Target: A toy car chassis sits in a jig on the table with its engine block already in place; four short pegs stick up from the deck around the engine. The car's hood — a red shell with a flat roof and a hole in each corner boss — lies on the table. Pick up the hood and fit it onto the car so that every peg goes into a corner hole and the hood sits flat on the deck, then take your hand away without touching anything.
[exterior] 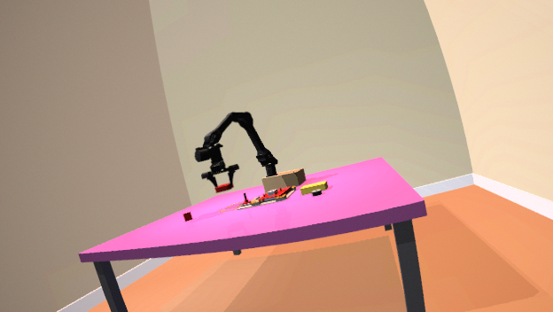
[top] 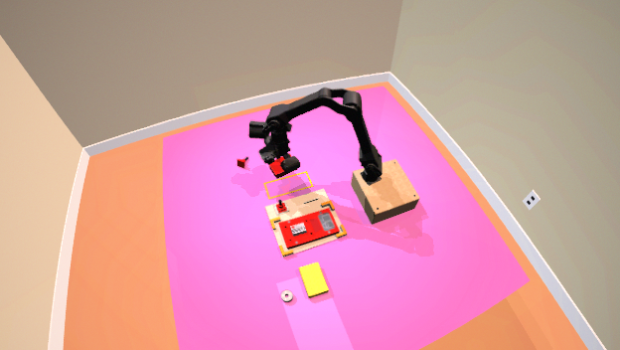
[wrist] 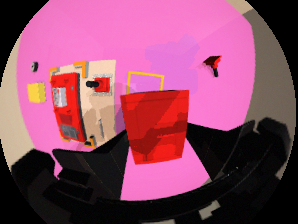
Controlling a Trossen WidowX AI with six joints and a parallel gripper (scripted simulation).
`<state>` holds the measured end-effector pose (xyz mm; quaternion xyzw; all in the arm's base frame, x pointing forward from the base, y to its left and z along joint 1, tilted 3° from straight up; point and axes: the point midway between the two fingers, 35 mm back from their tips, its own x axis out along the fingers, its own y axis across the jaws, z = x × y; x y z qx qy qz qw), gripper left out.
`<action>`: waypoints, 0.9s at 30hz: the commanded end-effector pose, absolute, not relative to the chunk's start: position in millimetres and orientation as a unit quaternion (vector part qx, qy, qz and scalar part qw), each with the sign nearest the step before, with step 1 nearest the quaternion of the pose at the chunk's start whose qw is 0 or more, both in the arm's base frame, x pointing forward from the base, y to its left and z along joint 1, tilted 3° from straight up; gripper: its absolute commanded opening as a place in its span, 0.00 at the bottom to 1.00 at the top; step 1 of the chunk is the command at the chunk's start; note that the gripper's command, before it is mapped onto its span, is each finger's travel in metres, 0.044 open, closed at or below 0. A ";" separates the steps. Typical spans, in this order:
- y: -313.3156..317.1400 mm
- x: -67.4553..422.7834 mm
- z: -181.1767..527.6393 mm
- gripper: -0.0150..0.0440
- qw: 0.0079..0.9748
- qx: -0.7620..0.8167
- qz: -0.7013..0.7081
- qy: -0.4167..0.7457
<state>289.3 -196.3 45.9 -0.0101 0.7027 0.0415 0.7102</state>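
My gripper point(top: 281, 163) point(exterior: 222, 183) point(wrist: 156, 128) is shut on the red hood point(top: 278, 168) point(exterior: 223, 188) point(wrist: 154, 123) and holds it in the air above the pink table point(top: 397, 278), over a yellow outlined rectangle point(top: 267, 191) point(wrist: 147, 75). The red car chassis point(top: 310, 233) point(exterior: 276, 194) point(wrist: 64, 106) sits in the tan jig point(top: 298, 204), just in front of that rectangle. The engine block point(top: 298, 229) shows on the deck. The pegs are too small to make out.
A small red part point(top: 242, 162) point(exterior: 188, 216) point(wrist: 213, 64) lies on the table left of the gripper. A red lever point(top: 281, 205) stands on the jig. A yellow block point(top: 313, 279) point(exterior: 314, 187) and a white ring point(top: 287, 296) lie in front. The arm's wooden base point(top: 385, 190) point(exterior: 284, 178) stands to the right.
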 end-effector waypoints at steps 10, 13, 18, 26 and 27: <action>-148.9 315.9 49.8 0.25 0.712 0.003 0.026 0.702; -137.1 320.9 50.8 0.25 0.712 0.007 0.023 0.702; -117.5 328.1 52.3 0.25 0.712 0.014 0.016 0.702; -85.1 337.2 54.8 0.25 0.713 0.024 0.007 0.701; -81.0 338.1 55.1 0.25 0.713 0.026 0.005 0.701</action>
